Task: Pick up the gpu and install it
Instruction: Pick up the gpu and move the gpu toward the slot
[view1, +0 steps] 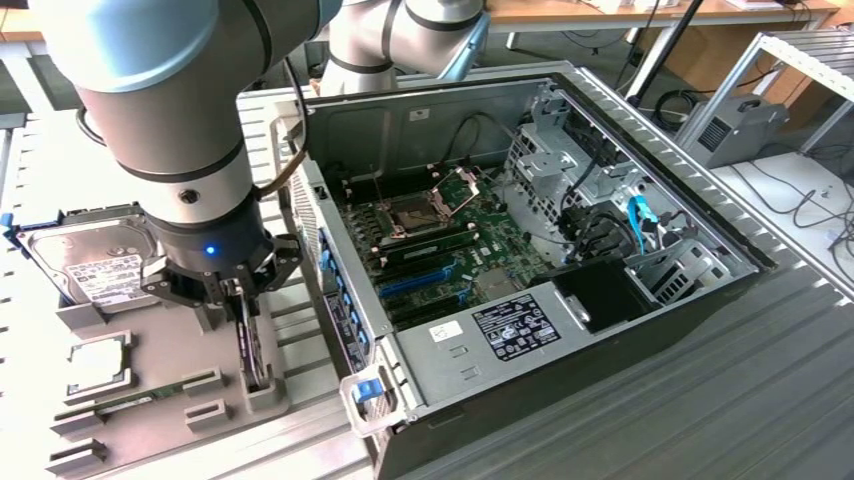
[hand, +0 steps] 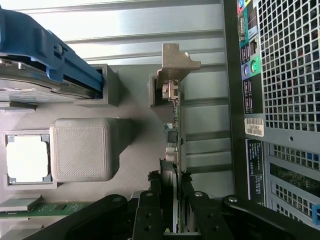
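The gpu (hand: 172, 120) is clamped edge-on between the gripper (hand: 170, 200) fingers — seated upright in the grey holder (view1: 260, 385). The open computer case (view1: 694, 300) is positioned just beside it.

Matt grey plastic tray (hand: 135, 150)

Exterior cam sits high up, looking down at an angle over the open PC case (view1: 534, 250) and grey parts tray (view1: 160, 400). Wrist cam looks straight down past the fingers (hand: 150, 215), way closer; both catch the tray and the case's edge.
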